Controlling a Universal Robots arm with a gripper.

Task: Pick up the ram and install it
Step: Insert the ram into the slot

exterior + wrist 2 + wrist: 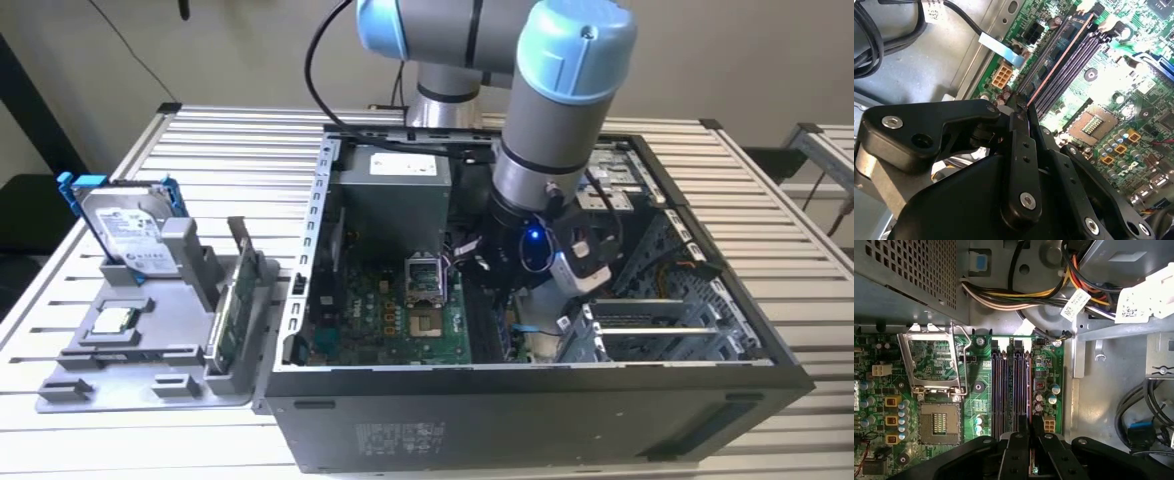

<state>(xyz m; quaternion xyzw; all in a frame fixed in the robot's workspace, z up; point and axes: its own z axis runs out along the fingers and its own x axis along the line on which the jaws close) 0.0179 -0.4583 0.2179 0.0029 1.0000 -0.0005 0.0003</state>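
While the arm reaches down into the open computer case (534, 400) on the bench (200, 160), the claw (1021, 107) is closed on the ram (1056, 62), pinching its near end. The ram stands on edge in the outermost memory slot (1028, 385) of the motherboard (979, 390).

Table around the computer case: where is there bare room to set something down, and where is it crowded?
Bare slatted table lies behind the parts tray and at the case's right in the exterior view. Crowded: inside the case, where the gripper holds the ram over the memory slots.
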